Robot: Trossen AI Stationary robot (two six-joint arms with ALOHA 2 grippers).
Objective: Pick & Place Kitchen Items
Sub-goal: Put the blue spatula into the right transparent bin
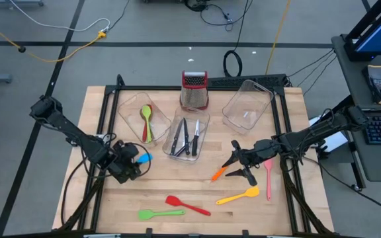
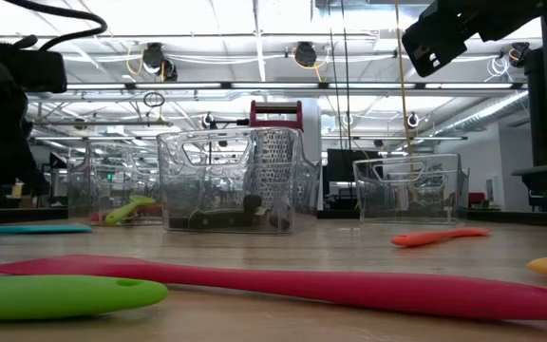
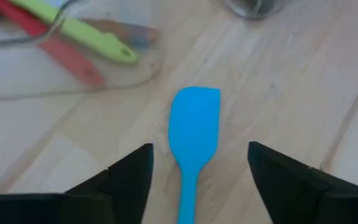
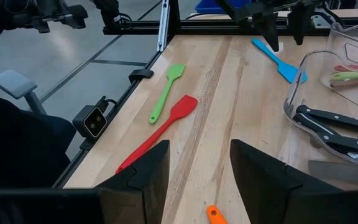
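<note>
From above, the left gripper hangs near the worktop's left edge, over a blue spatula lying flat on the wood. The right gripper is out toward the right side, with an orange spatula just beside it. A yellow spatula and a pink spatula lie near the right edge; a red spatula and a green spatula lie along the near edge. Toward the far edge, one clear tub holds a green spoon and a red one beside it, a middle tub holds black-handled knives, and a third tub stands tilted by a steel grater.

At table height, the red spatula and green spatula fill the foreground, with the orange spatula farther back.

The left wrist view shows the left gripper with fingers spread wide either side of the blue spatula, touching nothing.

The right wrist view shows the right gripper partly open, fingers parted with the tip of the orange spatula's handle showing between them, holding nothing.
</note>
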